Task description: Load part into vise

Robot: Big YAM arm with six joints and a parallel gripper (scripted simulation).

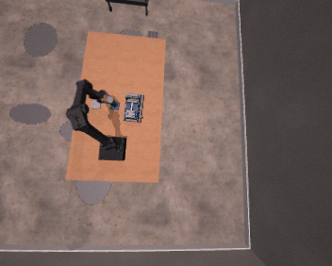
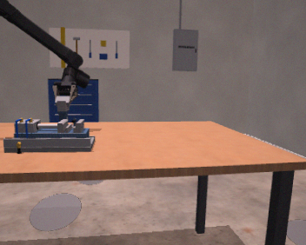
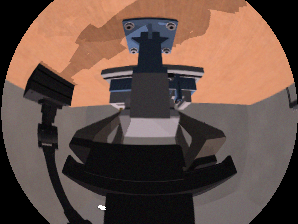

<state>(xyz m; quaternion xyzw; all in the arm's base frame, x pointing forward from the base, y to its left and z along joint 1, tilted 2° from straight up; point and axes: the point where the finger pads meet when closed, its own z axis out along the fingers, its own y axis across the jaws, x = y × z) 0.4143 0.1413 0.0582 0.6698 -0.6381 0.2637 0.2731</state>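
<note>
My gripper (image 2: 63,103) is shut on the part (image 2: 61,105), a light grey block, and holds it well above the table, behind the vise. In the wrist view the part (image 3: 149,106) sits between the two dark fingers and reaches away from the camera. I cannot tell which way its slot faces. The vise (image 2: 48,135) stands on a grey base at the left of the table, with blue fittings and open jaws (image 2: 71,125). From above, the gripper (image 1: 112,103) hangs just left of the vise (image 1: 134,108).
A blue fixture with screws (image 3: 149,34) lies on the table under the gripper. A small pale plate (image 1: 96,105) lies left of the gripper. The arm's base (image 1: 113,148) stands at the table's near side. A blue cabinet (image 2: 78,101) stands at the wall.
</note>
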